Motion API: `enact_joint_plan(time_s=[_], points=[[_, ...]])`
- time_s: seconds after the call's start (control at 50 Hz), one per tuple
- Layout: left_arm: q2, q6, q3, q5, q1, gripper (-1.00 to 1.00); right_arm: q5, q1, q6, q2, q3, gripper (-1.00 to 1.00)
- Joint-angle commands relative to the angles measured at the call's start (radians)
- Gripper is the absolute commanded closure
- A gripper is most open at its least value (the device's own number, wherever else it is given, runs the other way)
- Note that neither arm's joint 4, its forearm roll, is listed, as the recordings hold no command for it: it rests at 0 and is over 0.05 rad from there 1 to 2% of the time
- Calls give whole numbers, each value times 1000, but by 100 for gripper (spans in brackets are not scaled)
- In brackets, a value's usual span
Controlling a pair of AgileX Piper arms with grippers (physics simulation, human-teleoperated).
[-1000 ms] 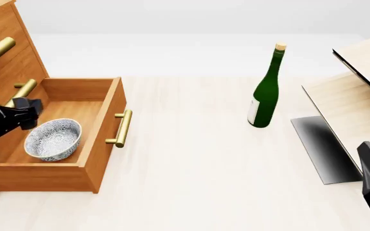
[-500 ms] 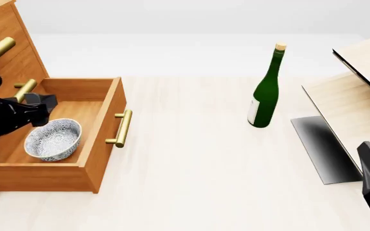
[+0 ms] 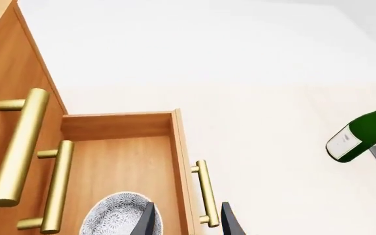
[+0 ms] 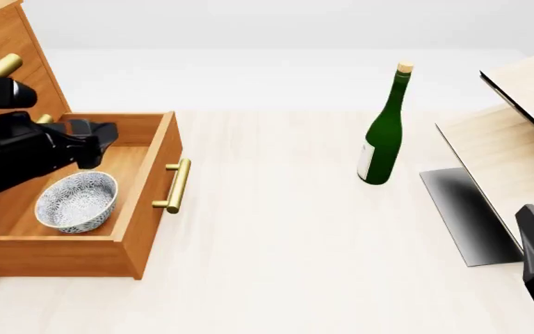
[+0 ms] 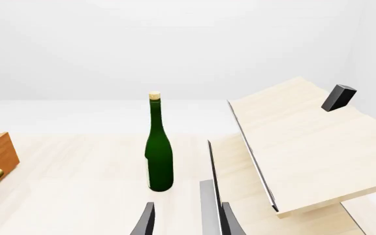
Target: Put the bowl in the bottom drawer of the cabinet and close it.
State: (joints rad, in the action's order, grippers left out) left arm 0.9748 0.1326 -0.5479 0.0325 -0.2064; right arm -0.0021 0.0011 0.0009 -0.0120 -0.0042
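Left wrist view: the bowl (image 3: 124, 215) sits inside the open bottom drawer (image 3: 119, 161) of the cabinet (image 3: 8, 88), brass handles gleaming; the left gripper (image 3: 186, 220) has its jaws apart, holding nothing, above the drawer's front edge.

Front view: the left gripper (image 4: 95, 142) hovers over the drawer's far end, the bowl (image 4: 77, 202) below it. A green bottle (image 4: 383, 132) stands upright mid-bench (image 4: 286, 264).

Right wrist view: the right gripper (image 5: 186, 218), jaws apart and empty, faces the bottle (image 5: 158, 152) beside a pale wooden structure (image 5: 305, 142).
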Motion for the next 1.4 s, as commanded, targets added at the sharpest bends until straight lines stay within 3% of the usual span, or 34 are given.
enact_joint_plan(time_s=[0.02,0.64,1.04,1.4], points=[[9,7,-35,18,-63,-100,0,0,0,0,0,-100],[-20,-6,-79,84,-241,-100,0,0,0,0,0,-100],[36,26,-105,62,-361,-100,0,0,0,0,0,-100],[117,102,-100,10,-433,-100,0,0,0,0,0,-100]])
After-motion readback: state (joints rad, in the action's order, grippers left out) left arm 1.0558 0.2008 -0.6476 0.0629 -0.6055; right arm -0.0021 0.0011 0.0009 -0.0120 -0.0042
